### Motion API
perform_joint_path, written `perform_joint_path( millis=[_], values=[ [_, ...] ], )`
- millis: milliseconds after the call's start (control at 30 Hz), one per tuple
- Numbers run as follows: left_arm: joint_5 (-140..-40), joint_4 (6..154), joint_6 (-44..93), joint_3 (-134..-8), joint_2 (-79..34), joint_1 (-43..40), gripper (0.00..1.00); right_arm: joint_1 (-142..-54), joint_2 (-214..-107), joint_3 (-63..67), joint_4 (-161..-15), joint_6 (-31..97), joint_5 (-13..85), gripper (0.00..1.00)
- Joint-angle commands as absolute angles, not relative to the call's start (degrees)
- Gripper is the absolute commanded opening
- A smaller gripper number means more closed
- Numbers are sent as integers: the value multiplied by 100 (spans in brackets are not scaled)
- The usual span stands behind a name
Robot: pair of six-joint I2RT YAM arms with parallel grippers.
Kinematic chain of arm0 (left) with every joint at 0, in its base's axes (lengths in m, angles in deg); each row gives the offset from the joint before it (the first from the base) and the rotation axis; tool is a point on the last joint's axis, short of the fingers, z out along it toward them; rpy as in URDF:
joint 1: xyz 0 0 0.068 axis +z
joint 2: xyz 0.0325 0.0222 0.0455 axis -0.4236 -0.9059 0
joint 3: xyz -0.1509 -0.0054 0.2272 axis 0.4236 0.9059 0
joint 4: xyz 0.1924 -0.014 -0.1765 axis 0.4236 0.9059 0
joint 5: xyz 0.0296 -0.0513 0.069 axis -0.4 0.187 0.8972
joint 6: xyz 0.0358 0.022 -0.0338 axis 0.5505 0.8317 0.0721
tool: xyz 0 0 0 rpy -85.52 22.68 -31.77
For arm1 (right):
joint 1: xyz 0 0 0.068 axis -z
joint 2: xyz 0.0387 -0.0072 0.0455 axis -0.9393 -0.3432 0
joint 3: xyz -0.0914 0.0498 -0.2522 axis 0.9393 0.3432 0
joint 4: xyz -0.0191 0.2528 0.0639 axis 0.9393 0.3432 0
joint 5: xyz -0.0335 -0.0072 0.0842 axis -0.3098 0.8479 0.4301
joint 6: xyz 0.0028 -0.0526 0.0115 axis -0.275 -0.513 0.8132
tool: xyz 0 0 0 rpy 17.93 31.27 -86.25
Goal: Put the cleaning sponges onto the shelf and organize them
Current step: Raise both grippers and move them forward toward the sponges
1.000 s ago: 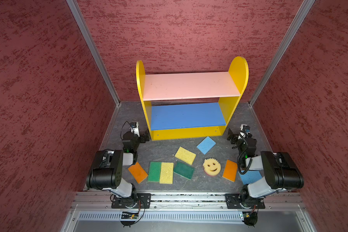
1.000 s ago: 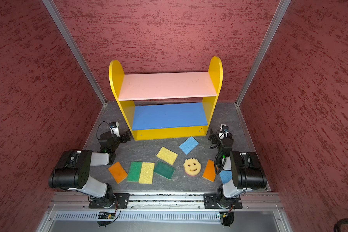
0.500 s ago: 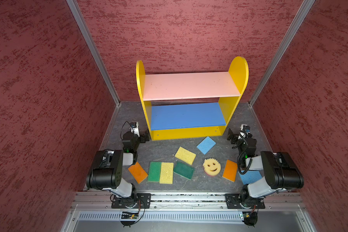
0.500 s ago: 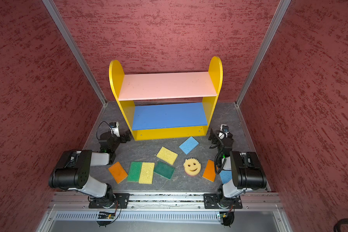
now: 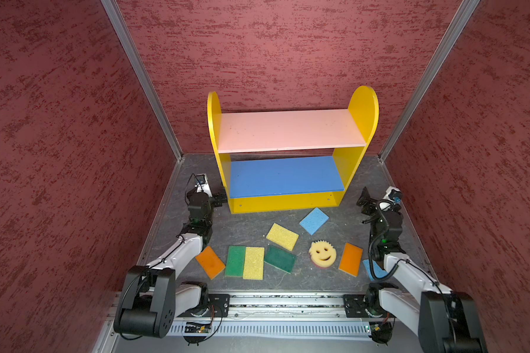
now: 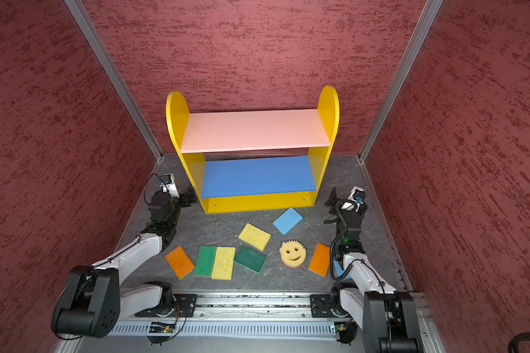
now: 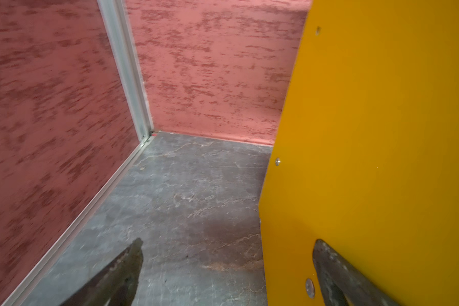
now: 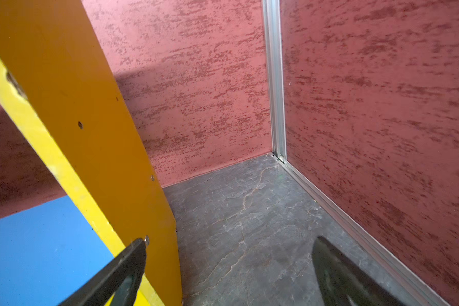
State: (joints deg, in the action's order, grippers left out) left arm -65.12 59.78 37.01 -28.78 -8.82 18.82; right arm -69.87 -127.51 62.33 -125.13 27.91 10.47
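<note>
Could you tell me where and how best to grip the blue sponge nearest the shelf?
Probably pinch the blue sponge across its two long edges, coming straight down with jaws turned to its diagonal lie: it lies flat, with bare floor all around it.

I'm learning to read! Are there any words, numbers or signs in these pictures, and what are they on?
No words or numbers can be read anywhere.
Only sign: a smiling face on the round yellow sponge.
The shelf bears no print.
Small circuit board below the front rail: too small to read.
</note>
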Motion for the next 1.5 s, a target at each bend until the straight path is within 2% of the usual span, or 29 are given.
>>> perform_joint_path(
  millis=[0, 133, 300, 333, 367, 400, 433, 467, 500, 567, 633, 667, 800, 1000, 1467],
  values=[
    [-5465, 7760, 2610, -3360, -687, 1794, 99, -7109, -11967, 6176, -10870, 3538, 525, 99],
    [-4951, 9937, 878, -4229, -667, 1936, 99, -7126, -11686, 5783, -9316, 3611, 912, 99],
    [-5778, 11282, 337, -4840, -673, 2425, 99, -7125, -11815, 5376, -8222, 3839, 1183, 99],
    [-6110, 11330, 381, -4870, -655, 2534, 99, -7125, -11798, 5367, -8198, 3871, 1275, 96],
    [-6427, 11339, 418, -4869, -614, 2649, 99, -7125, -11787, 5347, -8179, 3897, 1387, 88],
    [-6692, 11333, 458, -4841, -559, 2737, 100, -7125, -11788, 5331, -8165, 3915, 1521, 75],
    [-6908, 11300, 516, -4804, -500, 2777, 92, -7127, -11807, 5306, -8144, 3941, 1613, 59],
    [-7188, 11219, 631, -4740, -413, 2825, 76, -7127, -11858, 5265, -8098, 4012, 1670, 41],
    [-7425, 11150, 687, -4676, -319, 2847, 52, -7123, -11927, 5214, -8038, 4062, 1708, 25],
    [-7768, 11090, 712, -4560, -158, 2837, 18, -7127, -12093, 5131, -7953, 4120, 1781, 2],
    [-7944, 11216, 634, -4517, -92, 2824, 1, -7124, -12336, 5045, -7914, 4147, 1920, 0],
    [-8012, 11311, 595, -4517, -103, 2819, 0, -7126, -12466, 5008, -7944, 4147, 2035, 0],
    [-8287, 11482, 711, -4510, -198, 2619, 0, -7154, -12795, 4960, -8145, 4175, 2500, 0],
    [-8124, 11532, 1002, -4821, -564, 1921, 0, -7371, -13213, 4492, -7833, 3716, 2255, 0],
    [-7909, 11257, 1151, -5935, -2310, 1627, 0, -7380, -15111, 3169, -8093, 3907, 2573, 0]
  ],
)
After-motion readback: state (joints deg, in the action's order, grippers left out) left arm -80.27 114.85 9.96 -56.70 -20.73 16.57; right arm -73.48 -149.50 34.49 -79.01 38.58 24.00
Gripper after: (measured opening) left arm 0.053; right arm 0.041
